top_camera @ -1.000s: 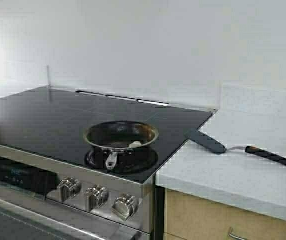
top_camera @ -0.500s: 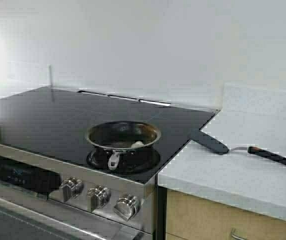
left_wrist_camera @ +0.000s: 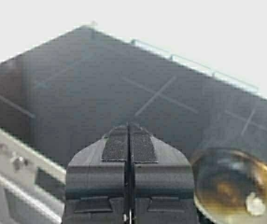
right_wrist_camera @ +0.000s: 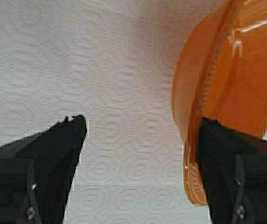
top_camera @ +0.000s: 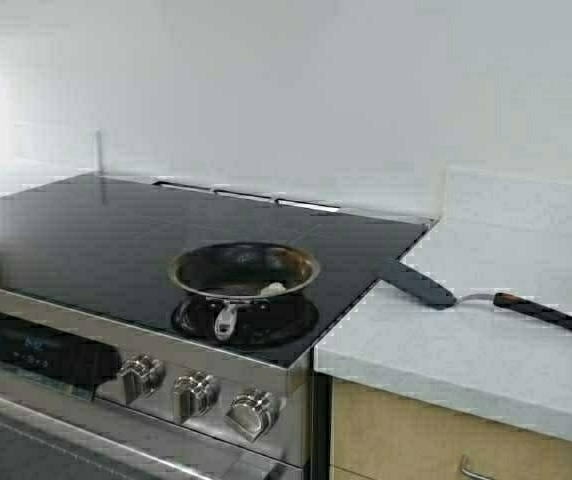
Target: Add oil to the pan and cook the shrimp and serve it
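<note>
The pan (top_camera: 243, 272), dark inside with a steel rim, sits on the front right burner of the black stove top (top_camera: 86, 230), its short handle pointing at the knobs. The shrimp (top_camera: 272, 289) lies pale near the pan's right inner edge. In the left wrist view my left gripper (left_wrist_camera: 129, 135) is shut on nothing above the stove's front, with the pan (left_wrist_camera: 238, 186) and shrimp (left_wrist_camera: 254, 204) off to one side. My right gripper (right_wrist_camera: 140, 122) is open over a white paper towel (right_wrist_camera: 101, 60). The oil is out of view.
A black spatula (top_camera: 421, 285) with a dark handle lies on the white counter (top_camera: 466, 340) right of the stove. An orange bowl (right_wrist_camera: 236, 70) stands by one right finger, its rim just inside it. Steel knobs (top_camera: 196, 395) line the stove's front.
The whole scene has shifted a few pixels to the right in the high view, so the robot has moved slightly. The pan, shrimp and spatula keep their places.
</note>
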### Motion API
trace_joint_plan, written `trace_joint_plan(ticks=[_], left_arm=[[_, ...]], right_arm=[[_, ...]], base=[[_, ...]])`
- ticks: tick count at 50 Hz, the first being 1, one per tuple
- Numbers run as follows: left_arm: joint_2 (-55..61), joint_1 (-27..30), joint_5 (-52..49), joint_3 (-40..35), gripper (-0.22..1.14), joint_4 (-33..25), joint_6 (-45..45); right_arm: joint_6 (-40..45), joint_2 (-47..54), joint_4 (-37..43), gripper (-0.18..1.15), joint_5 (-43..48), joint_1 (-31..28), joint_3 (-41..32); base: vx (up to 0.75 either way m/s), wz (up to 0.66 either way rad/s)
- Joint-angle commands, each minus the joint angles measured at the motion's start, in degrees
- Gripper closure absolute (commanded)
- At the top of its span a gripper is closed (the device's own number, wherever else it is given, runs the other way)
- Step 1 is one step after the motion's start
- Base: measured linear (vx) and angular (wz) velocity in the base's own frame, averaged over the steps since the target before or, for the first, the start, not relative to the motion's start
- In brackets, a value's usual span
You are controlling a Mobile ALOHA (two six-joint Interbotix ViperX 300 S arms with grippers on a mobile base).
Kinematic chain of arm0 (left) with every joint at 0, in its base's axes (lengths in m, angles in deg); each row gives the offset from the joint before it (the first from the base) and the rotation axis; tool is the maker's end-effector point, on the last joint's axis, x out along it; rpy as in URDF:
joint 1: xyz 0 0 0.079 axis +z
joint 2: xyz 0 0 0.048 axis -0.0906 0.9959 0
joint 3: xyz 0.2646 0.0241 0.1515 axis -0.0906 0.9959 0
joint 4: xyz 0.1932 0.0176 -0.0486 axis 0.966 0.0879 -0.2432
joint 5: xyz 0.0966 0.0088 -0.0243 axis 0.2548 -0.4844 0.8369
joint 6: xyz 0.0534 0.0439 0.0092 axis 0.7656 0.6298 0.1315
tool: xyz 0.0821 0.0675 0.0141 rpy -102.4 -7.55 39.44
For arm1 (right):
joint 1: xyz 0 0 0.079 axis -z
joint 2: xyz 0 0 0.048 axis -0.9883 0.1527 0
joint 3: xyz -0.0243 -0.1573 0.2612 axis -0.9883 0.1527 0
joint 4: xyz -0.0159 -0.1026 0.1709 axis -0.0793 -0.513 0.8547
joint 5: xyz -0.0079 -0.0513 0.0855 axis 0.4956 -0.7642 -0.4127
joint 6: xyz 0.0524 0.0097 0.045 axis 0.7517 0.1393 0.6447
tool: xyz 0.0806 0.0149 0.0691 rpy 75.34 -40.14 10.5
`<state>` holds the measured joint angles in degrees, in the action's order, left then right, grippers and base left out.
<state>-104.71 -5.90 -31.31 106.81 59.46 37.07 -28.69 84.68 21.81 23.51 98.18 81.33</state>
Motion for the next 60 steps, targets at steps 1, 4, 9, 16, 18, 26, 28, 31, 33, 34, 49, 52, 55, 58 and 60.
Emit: trace_joint_plan(ticks=[1, 4, 9, 16, 18, 26, 28, 31, 33, 34, 49, 52, 55, 58, 60], left_arm=[[0.5, 0.1, 0.3, -0.5, 0.89, 0.1, 0.1], [0.5, 0.0, 0.3, -0.5, 0.89, 0.1, 0.1], [0.5, 0.1, 0.3, -0.5, 0.89, 0.1, 0.0], [0.5, 0.0, 0.3, -0.6, 0.89, 0.1, 0.0], [0.6, 0.0, 0.3, -0.6, 0.89, 0.1, 0.0], [0.5, 0.0, 0.3, -0.6, 0.89, 0.1, 0.0], [0.5, 0.1, 0.3, -0.6, 0.89, 0.1, 0.0], [0.5, 0.1, 0.3, -0.6, 0.89, 0.1, -0.1], [0.6, 0.0, 0.3, -0.6, 0.89, 0.1, 0.0], [0.6, 0.0, 0.3, -0.7, 0.89, 0.1, 0.0], [0.6, 0.1, 0.3, -0.7, 0.89, 0.1, -0.1], [0.6, 0.0, 0.3, -0.8, 0.89, 0.1, -0.1], [0.6, 0.1, 0.3, -0.8, 0.89, 0.1, -0.2], [0.6, 0.1, 0.3, -0.8, 0.89, 0.1, -0.2], [0.5, 0.0, 0.3, -0.8, 0.89, 0.1, -0.3]], right_arm=[[-0.1, -1.8, 0.4, 0.01, -0.3, 0.1, -1.3], [0.1, -2.2, -0.8, 0.01, -0.8, 0.2, -1.3], [0.1, -2.5, -4.5, 0.01, -2.5, 0.1, -1.4], [-0.2, -2.1, -10.6, 0.01, -4.3, -1.5, -1.1], [0.0, -1.9, -11.1, 0.01, -4.8, -1.9, -1.1], [5.4, -2.7, -17.5, 0.01, -9.9, -2.8, -2.2], [6.7, -2.6, -20.3, 0.01, -10.9, -3.2, -2.2], [7.7, -2.9, -23.7, 0.01, -11.5, -3.3, -1.6], [8.1, -3.1, -24.4, 0.01, -11.6, -3.4, -1.2], [8.3, -3.3, -24.3, 0.01, -11.6, -3.4, -1.1], [7.0, -9.7, -18.0, 0.01, -7.8, -4.7, -1.1], [6.2, -11.5, -15.8, 0.01, -6.8, -5.2, -1.4], [4.4, -12.9, -13.7, 0.01, -6.3, -5.6, -1.8], [2.7, -13.7, -12.0, 0.01, -6.4, -6.0, -2.7], [2.0, -14.2, -10.9, 0.01, -6.4, -6.1, -3.3]], base=[[0.0, 0.0], [0.0, 0.0], [0.0, 0.0], [0.0, 0.0], [0.0, 0.0], [0.0, 0.0], [0.0, 0.0], [0.0, 0.0], [0.0, 0.0], [0.0, 0.0], [0.0, 0.0], [0.0, 0.0], [0.0, 0.0], [0.0, 0.0], [0.0, 0.0]])
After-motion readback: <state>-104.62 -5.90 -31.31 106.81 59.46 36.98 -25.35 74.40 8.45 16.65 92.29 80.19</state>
